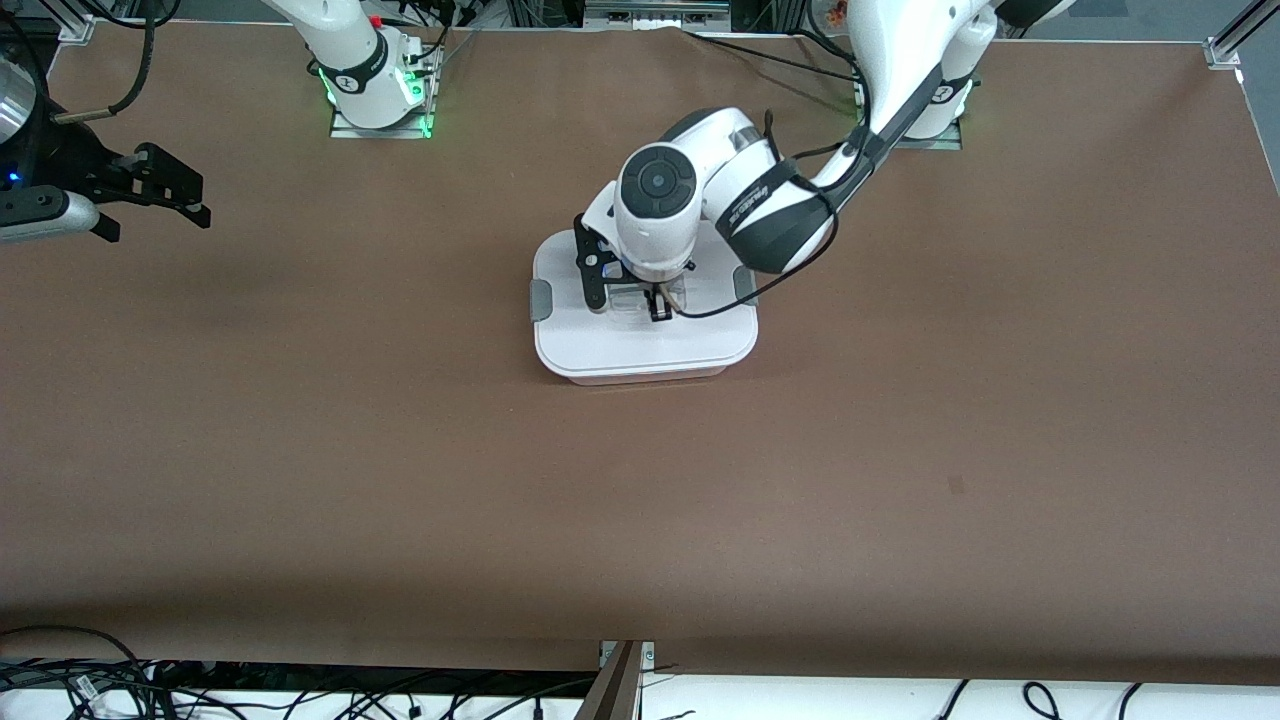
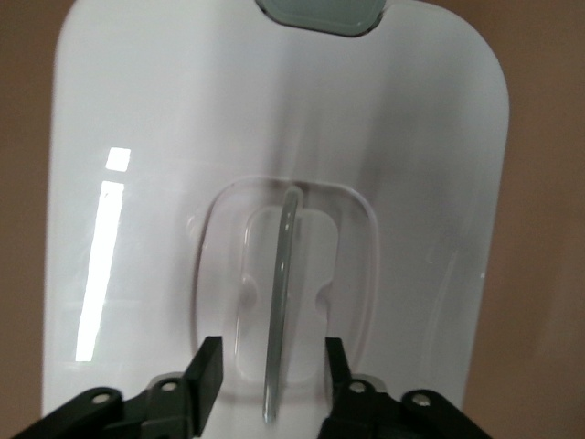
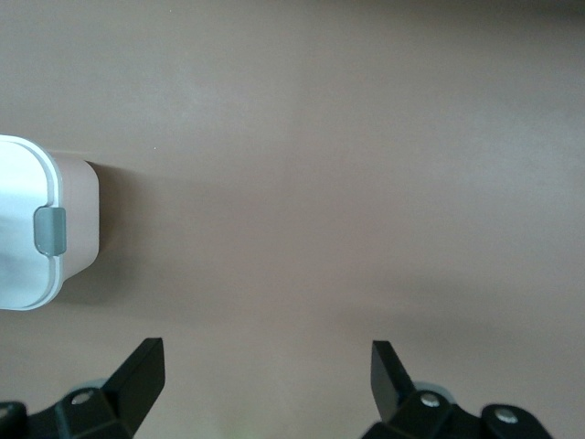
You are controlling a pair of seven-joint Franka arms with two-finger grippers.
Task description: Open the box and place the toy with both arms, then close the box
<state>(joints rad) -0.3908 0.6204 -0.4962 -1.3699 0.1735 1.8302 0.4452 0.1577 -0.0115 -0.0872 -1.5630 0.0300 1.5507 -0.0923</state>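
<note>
The box (image 1: 640, 345) stands in the middle of the table with its white lid on and both grey side clips (image 1: 540, 299) down. My left gripper (image 1: 657, 306) is low over the lid's centre. In the left wrist view my left gripper (image 2: 271, 353) is open, one finger on each side of the upright handle (image 2: 280, 293) in the lid's recess, not touching it. My right gripper (image 1: 155, 212) is open and empty over bare table at the right arm's end, where the arm waits. The right wrist view shows my right gripper (image 3: 267, 358) and the box (image 3: 78, 219) with one clip (image 3: 50, 229). The toy is not in view.
The arm bases (image 1: 375, 90) stand along the table's edge farthest from the front camera. Loose cables (image 1: 90, 680) lie off the edge nearest that camera. The brown tabletop (image 1: 900, 450) stretches around the box.
</note>
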